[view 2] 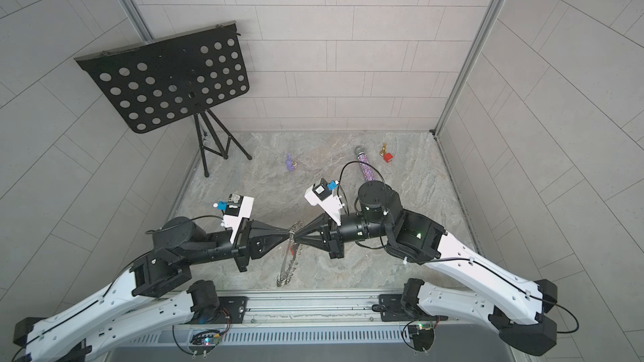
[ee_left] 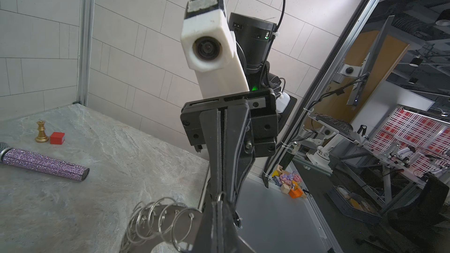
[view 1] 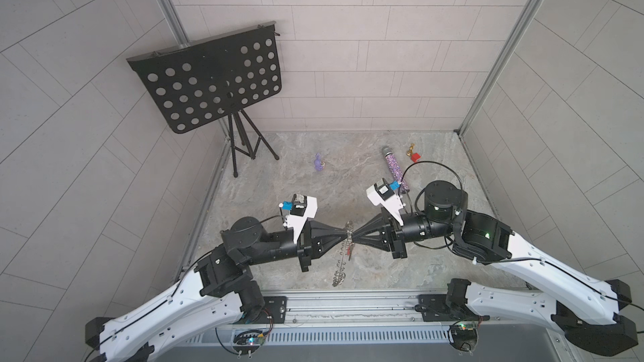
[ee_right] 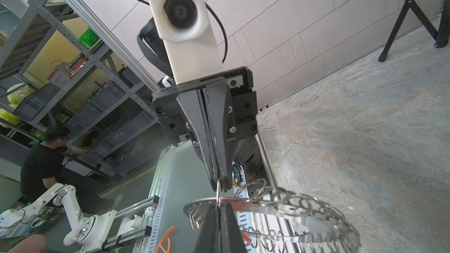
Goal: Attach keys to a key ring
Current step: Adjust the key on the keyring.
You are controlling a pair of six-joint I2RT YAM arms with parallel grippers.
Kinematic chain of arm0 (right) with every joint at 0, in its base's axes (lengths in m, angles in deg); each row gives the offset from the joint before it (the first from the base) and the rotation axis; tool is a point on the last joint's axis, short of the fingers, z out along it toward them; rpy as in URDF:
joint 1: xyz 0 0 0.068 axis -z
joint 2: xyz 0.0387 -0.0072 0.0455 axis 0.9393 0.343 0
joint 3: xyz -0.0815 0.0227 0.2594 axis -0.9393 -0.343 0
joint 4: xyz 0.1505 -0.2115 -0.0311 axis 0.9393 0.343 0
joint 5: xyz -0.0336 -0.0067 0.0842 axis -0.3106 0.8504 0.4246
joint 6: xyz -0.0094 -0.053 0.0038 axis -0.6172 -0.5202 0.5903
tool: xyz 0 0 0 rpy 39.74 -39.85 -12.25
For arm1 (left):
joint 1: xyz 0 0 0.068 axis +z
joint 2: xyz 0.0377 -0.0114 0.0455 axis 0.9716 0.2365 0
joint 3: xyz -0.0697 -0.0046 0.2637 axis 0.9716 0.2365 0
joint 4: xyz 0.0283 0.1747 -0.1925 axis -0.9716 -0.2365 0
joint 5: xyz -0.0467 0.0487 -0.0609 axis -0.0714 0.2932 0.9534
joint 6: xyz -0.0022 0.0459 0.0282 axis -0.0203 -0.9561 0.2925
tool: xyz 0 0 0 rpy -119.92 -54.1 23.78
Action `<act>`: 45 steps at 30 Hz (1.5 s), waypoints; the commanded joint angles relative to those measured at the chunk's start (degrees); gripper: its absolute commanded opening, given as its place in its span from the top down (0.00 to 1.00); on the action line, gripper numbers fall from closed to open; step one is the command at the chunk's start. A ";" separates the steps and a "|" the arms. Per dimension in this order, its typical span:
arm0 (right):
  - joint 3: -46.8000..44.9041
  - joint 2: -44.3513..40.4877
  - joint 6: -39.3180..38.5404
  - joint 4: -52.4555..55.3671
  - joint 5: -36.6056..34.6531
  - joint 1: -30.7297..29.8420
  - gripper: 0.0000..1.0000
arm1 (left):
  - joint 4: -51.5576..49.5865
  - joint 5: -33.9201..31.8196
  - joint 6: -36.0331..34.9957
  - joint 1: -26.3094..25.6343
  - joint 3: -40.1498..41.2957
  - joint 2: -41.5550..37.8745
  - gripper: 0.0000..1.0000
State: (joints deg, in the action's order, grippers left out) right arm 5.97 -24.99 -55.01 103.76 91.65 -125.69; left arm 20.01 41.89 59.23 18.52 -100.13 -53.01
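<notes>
The key ring [view 1: 343,262] is a flat grey band with an open middle, fringed with wire loops. It hangs in the air, edge-on in both top views, above the front middle of the table. My left gripper [view 1: 347,237] and right gripper [view 1: 354,238] meet tip to tip at its upper rim. In the left wrist view the left gripper [ee_left: 220,205] is shut on a wire loop beside the band [ee_left: 170,213]. In the right wrist view the right gripper [ee_right: 220,206] is shut on that same loop at the band's [ee_right: 280,209] rim. Only the red tag of the keys [ee_right: 246,237] shows, by the gripper tips.
A black perforated music stand [view 1: 209,78] stands at the back left. A purple glitter microphone [view 1: 395,172], a gold chess piece [view 1: 411,149] and a red cube [view 1: 415,158] lie at the back right. A small purple toy [view 1: 319,162] sits mid-back. A metal rail [view 1: 348,302] edges the front.
</notes>
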 commanded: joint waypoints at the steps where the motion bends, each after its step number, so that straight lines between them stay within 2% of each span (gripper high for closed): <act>1: -0.59 -1.23 1.08 -0.72 1.21 -0.15 1.00 | 4.16 -3.60 -0.31 0.04 -2.48 -0.80 1.00; 3: -0.85 -1.37 1.30 -1.03 0.83 -0.11 0.98 | 4.73 -4.52 -0.39 0.02 -2.20 -1.03 1.00; 6: -1.37 -1.68 1.97 -2.49 0.19 -0.11 0.87 | 7.38 -6.18 1.00 0.05 -0.71 -1.91 1.00; 8: -1.63 -1.75 2.51 -3.66 0.07 -0.14 0.85 | 7.91 -6.63 1.86 0.04 -0.53 -1.85 1.00; 14: -1.43 -1.31 3.07 -5.42 0.10 -0.07 0.79 | 7.78 -5.29 3.88 0.06 -1.42 -0.04 1.00; 19: -0.90 -1.29 2.97 -5.74 -0.96 -0.06 0.67 | 8.30 -4.46 4.49 0.08 -1.17 0.43 1.00; 23: -0.98 -1.62 2.80 -5.63 -1.70 0.11 0.63 | 8.42 -4.28 4.58 0.01 -1.12 0.17 1.00; 29: -0.97 -1.66 2.98 -5.61 -1.74 0.85 0.67 | 8.59 -3.60 4.76 0.03 -1.08 -0.01 1.00; 45: -1.71 -1.22 3.43 -5.65 -1.22 1.78 0.99 | 10.02 -1.16 5.34 0.03 -1.19 0.22 1.00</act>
State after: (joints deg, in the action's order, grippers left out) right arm 4.27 -25.74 -51.23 99.22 90.47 -124.20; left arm 24.49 39.16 64.01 18.41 -100.15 -52.12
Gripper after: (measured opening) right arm 0.071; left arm 0.041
